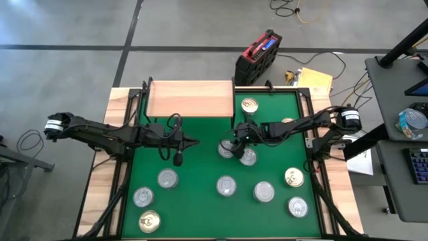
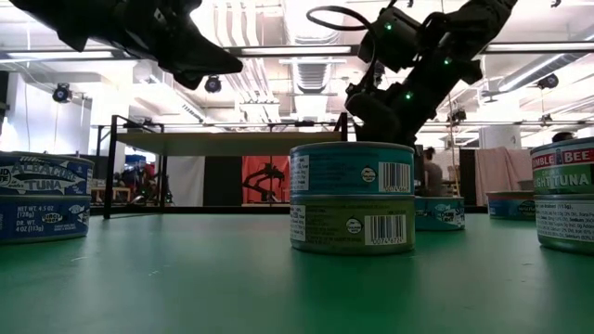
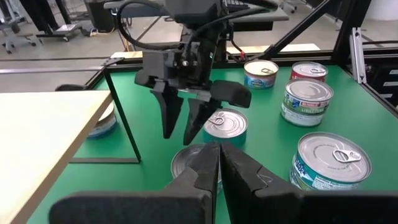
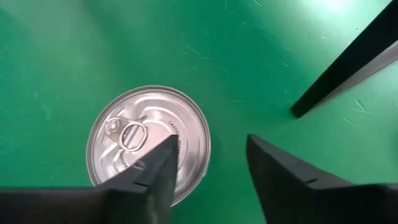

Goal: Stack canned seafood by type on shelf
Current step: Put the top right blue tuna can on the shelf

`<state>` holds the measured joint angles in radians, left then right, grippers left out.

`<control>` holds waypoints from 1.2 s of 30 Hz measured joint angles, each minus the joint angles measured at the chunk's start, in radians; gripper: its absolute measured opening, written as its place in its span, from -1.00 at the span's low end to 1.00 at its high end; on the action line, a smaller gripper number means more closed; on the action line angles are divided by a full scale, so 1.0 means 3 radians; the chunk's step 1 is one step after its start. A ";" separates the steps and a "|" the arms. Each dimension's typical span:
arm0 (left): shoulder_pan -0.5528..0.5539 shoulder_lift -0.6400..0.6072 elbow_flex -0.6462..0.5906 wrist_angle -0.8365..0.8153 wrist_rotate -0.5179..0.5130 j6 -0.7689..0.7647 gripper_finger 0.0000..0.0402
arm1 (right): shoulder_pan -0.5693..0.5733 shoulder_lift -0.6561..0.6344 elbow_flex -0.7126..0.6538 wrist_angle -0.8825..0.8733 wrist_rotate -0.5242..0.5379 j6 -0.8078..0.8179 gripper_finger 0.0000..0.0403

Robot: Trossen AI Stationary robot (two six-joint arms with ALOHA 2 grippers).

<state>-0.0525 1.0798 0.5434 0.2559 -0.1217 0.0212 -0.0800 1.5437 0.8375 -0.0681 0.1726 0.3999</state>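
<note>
Right pincer (image 3: 186,127), spread, behind stacked silver-topped round tins (image 2: 352,197) (left pincer (image 3: 219,163) pressed together): a knock could topple them.

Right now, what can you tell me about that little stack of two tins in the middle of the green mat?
The stack of two tins stands upright on the green mat. Both are flat, round metal cans: the upper has a teal paper label, the lower an olive-green one, each with a barcode facing the low camera. They sit squarely, edges nearly flush. The top lid is silver with a pull tab. The right gripper is behind the stack, open, by other tins.
</note>
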 joint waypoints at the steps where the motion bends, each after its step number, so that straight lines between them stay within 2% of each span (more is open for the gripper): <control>1: 0.0000 0.0000 0.0000 -0.0012 0.0000 0.0000 -1.00 | -0.0010 0.0013 0.0000 -0.0001 0.0000 0.0008 0.01; 6: 0.0000 0.0011 -0.0003 -0.0041 0.0000 0.0000 -1.00 | -0.0066 0.0165 -0.0004 0.0062 -0.0229 0.0027 0.31; 10: 0.0000 0.0011 -0.0003 -0.0041 0.0001 0.0000 -1.00 | -0.0061 0.0318 -0.0001 0.0242 -0.0254 -0.0006 0.49; 19: 0.0000 0.0011 -0.0003 -0.0044 0.0001 0.0000 -1.00 | -0.0063 0.0409 0.0036 0.0309 -0.0308 -0.0106 0.72; 26: 0.0000 0.0011 -0.0004 -0.0065 0.0001 -0.0012 -1.00 | -0.0038 0.0267 0.0027 0.0262 -0.0329 -0.0202 0.78; 31: 0.0000 0.0011 -0.0004 -0.0061 0.0001 -0.0013 -1.00 | -0.0038 0.0336 0.0026 0.0233 -0.0352 -0.0029 0.77; 36: 0.0000 0.0011 -0.0005 -0.0055 0.0001 -0.0014 -1.00 | -0.0039 0.0402 0.0029 0.0273 -0.0394 0.0028 0.58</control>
<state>-0.0525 1.0832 0.5419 0.2394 -0.1215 0.0170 -0.0917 1.6642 0.8463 0.0138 0.0545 0.4084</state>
